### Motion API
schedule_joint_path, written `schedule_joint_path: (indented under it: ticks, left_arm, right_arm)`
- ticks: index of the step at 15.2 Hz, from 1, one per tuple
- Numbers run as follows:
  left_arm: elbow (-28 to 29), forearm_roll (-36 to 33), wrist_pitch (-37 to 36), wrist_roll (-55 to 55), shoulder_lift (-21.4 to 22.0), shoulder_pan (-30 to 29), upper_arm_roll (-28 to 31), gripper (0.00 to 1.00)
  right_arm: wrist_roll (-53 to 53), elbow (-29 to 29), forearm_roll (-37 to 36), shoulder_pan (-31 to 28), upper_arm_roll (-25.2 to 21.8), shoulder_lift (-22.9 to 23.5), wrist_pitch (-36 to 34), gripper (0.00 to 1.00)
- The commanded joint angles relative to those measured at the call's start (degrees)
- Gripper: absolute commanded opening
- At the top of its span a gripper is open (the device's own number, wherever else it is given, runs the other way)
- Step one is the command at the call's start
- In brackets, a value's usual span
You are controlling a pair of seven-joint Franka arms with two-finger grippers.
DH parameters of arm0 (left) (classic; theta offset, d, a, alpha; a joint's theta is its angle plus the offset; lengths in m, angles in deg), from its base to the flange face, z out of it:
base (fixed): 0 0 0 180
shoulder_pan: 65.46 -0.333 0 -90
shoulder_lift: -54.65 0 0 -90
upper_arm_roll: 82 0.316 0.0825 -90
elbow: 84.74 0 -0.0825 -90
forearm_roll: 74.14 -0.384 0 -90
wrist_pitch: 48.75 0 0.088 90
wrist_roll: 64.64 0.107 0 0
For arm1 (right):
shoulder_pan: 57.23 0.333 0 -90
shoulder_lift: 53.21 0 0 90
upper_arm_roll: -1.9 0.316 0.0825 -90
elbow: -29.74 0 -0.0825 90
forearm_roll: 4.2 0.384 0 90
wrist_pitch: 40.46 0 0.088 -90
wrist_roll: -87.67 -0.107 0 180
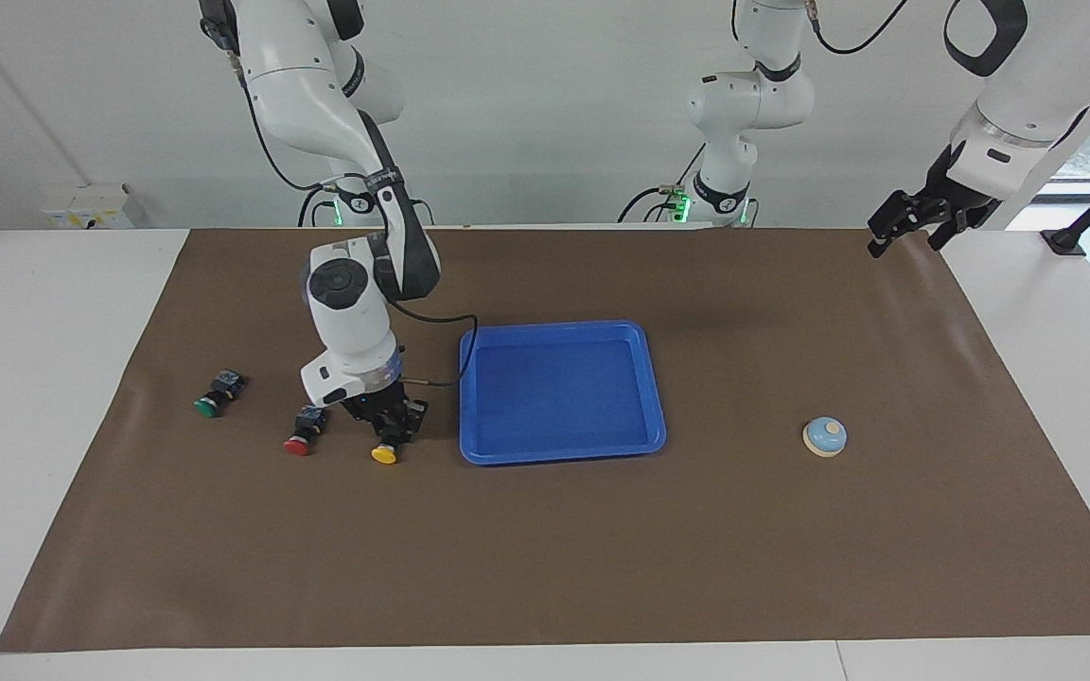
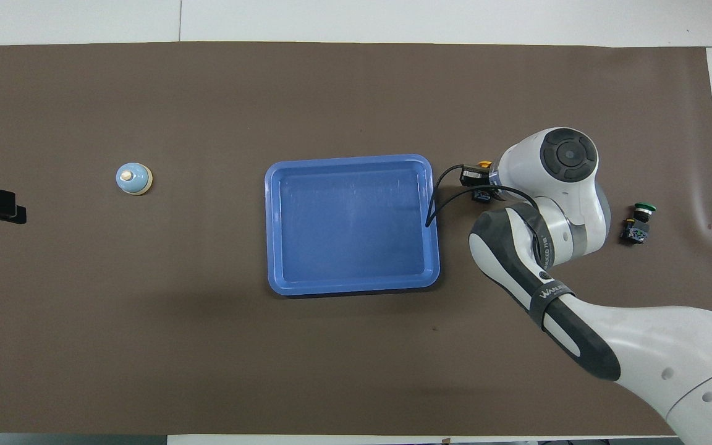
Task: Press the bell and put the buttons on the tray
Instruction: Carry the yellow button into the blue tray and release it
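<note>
On brown mat point(image 1: 545, 549): one blue tray point(image 1: 659, 397) mid-table, nothing in it; one bell point(image 1: 825, 436) well apart from tray toward left arm's end; three buttons toward right arm's end. Green button point(image 1: 215, 397) lay outermost, red button point(image 1: 304, 433) next, yellow button point(image 1: 389, 445) just beside tray. Right arm bent down from base, wrist low; right gripper point(image 1: 392, 424) sat at mat level, fingers closed on yellow button. Left gripper point(image 1: 905, 225) waited raised over mat corner; fingers wide open.
</note>
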State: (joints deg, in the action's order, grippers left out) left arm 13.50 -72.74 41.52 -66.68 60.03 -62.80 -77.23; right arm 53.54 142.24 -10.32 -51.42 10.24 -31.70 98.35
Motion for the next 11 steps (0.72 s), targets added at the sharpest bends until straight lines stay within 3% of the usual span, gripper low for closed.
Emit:
schedule_joint_path:
  ticks: [1,4,8,11]
  left_arm:
    - [0.3,0.2,-0.5,-0.3,0.8,0.2,0.2,1.0]
    - [0.1,0.2,-0.5,-0.3,0.8,0.2,0.2,1.0]
    - [0.1,0.2,-0.5,-0.3,0.8,0.2,0.2,1.0]
    - [0.1,0.2,-0.5,-0.3,0.8,0.2,0.2,1.0]
  right_arm:
    - [-2.1,0.1,-1.6,0.7,0.1,0.2,0.6,0.0]
    - [-1.3,-2.4,-1.7,0.7,0.1,-0.4,-3.1,0.0]
    - [-1.6,-12.5,-1.4,4.6,0.4,-1.4,-17.8,0.0]
    - [-3.0,-13.4,-0.7,8.6,0.5,-2.6,-19.5,0.0]
